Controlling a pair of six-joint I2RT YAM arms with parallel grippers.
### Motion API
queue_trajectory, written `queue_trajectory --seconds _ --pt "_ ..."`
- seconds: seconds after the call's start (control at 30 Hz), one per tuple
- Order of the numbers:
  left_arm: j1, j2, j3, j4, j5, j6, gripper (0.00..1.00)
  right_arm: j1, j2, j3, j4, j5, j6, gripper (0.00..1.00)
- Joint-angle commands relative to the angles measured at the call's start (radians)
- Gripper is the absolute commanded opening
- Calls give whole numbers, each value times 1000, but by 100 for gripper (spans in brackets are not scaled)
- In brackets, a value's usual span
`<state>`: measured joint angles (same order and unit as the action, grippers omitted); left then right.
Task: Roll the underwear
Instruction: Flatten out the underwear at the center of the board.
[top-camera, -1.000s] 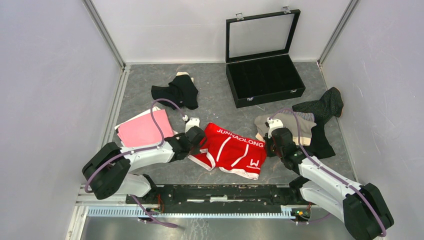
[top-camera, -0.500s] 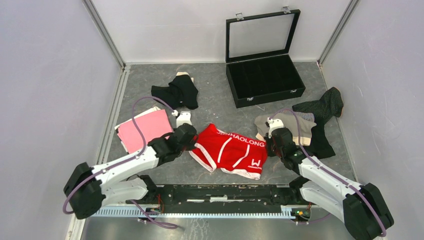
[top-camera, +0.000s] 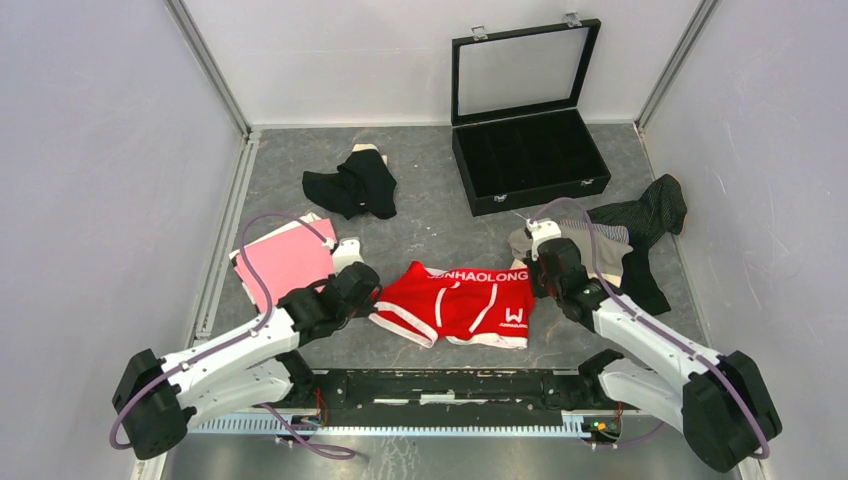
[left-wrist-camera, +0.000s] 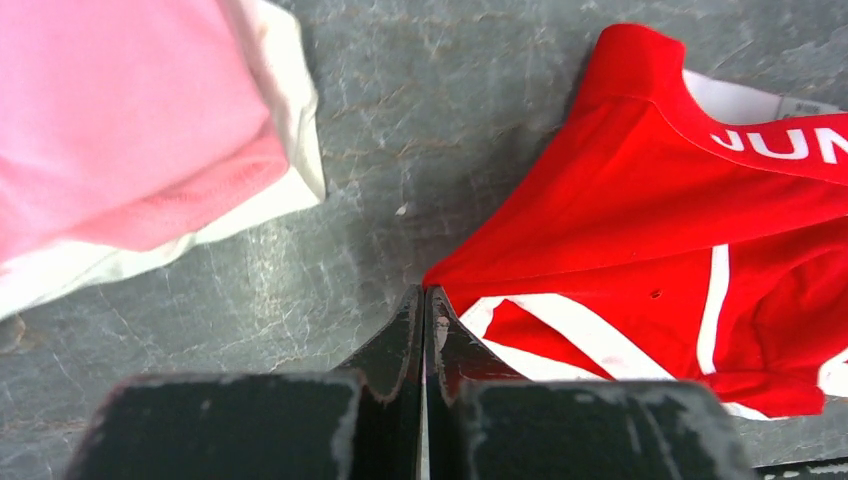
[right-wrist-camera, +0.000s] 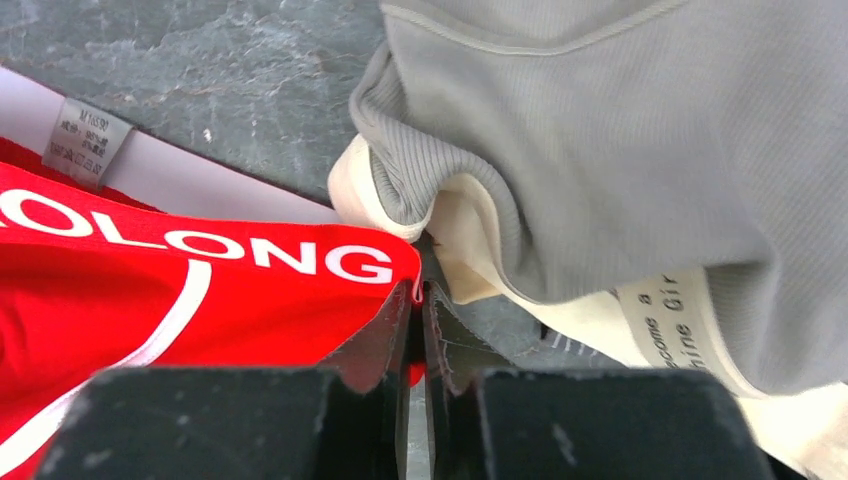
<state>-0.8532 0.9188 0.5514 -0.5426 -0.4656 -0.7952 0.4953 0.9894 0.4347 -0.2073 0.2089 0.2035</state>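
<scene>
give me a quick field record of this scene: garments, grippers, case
red underwear: spread flat at centre, not yet rolled
left gripper: shut on the red underwear's left corner
right gripper: shut on its right waistband corner
pink underwear: flat, left of the red one, apart from it
black underwear: crumpled, further back on the left
beige underwear: crumpled, beside the right gripper
pinstriped underwear: far right, behind the beige one
case: at the back, lid open
</scene>
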Motion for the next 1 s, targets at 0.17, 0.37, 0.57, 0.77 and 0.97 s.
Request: queue_trajectory --seconds 0.17,0.37,0.57,0.77,0.97 --pt "0 -10 -95 51 40 -123 41 3 54 37 -35 -109 -62 32" --pt "-1 44 32 82 -49 -58 65 3 -26 33 -71 -106 -30 51" --pt "7 143 159 234 -50 105 77 5 -133 -18 -68 -80 56 65" --pt "27 420 282 340 -9 325 80 4 -155 -75 -41 -92 105 67" --pt "31 602 397 329 23 446 80 4 -153 -94 -41 -118 95 68"
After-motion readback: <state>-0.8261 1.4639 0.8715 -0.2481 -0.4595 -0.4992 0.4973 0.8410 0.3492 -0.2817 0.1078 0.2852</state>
